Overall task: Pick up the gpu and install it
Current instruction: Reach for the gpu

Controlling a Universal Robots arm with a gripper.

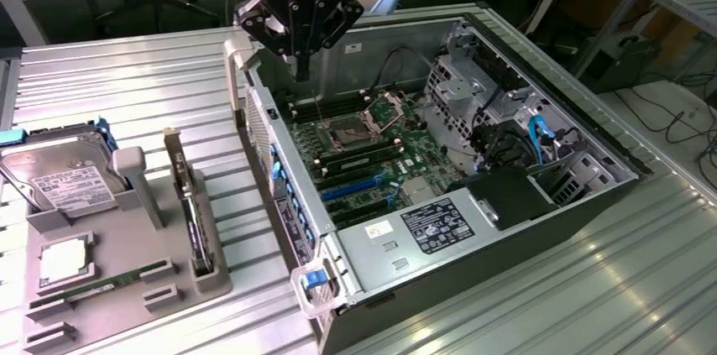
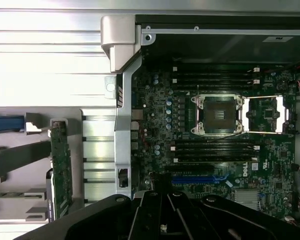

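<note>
The gpu (image 1: 197,219) stands on edge in a slot of the grey holder (image 1: 151,242) at the exterior view's left; it looks like a thin dark slab with a metal bracket at its far end. In the wrist view the gpu (image 2: 60,167) is a green card seen edge-on, beside the case wall. My gripper (image 1: 300,70) hangs shut and empty above the far left corner of the open computer case (image 1: 370,242), well away from the gpu. In the wrist view the gripper (image 2: 162,202) is a dark mass over the motherboard (image 2: 215,140).
A hard drive (image 1: 59,177), a CPU (image 1: 65,259) and a RAM stick (image 1: 107,281) also sit in the holder. Blue expansion slots (image 1: 356,187) lie on the motherboard near the open CPU socket (image 1: 342,135). Ribbed metal table (image 1: 134,86) surrounds everything.
</note>
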